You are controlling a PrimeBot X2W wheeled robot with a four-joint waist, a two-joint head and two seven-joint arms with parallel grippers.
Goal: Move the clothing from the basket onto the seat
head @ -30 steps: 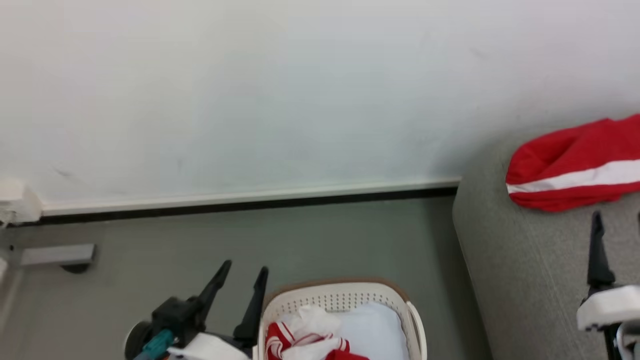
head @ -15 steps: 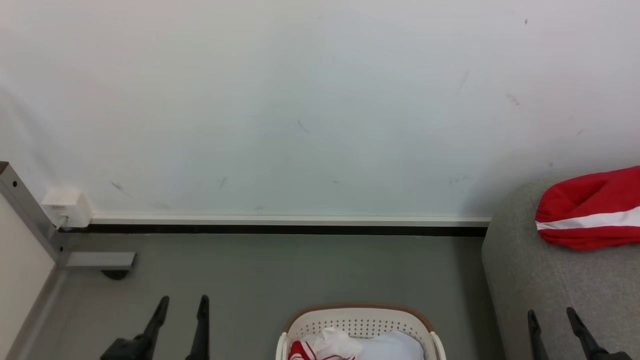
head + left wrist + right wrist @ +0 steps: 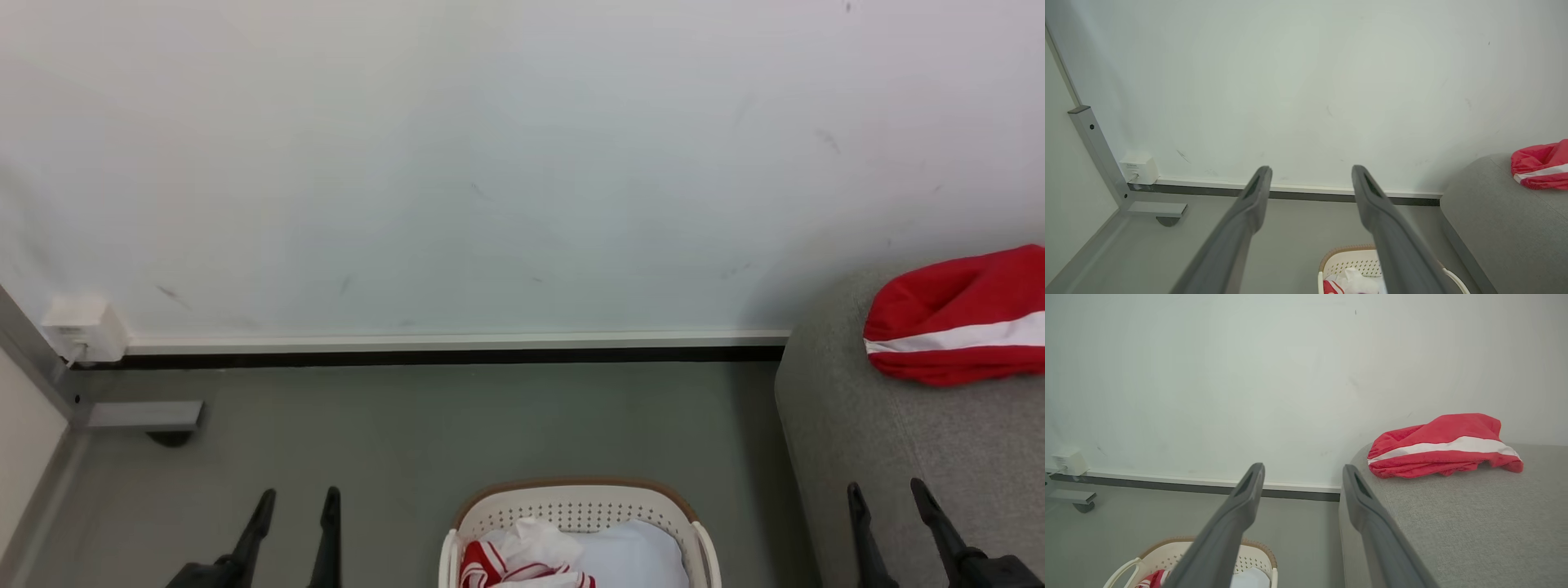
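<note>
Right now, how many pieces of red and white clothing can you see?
2: one red garment with a white stripe lies on the seat; one bunched red-and-white piece sits in the basket. More may be hidden beneath.

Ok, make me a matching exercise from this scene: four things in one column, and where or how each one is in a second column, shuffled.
Column one:
1 striped red garment
2 basket
3 white box
4 left gripper

Column two:
A on the floor, with clothing inside
B open and empty
C lying on the sofa
D low on the wall, far left

Pairs: 1-C; 2-A; 3-D; 4-B
</note>
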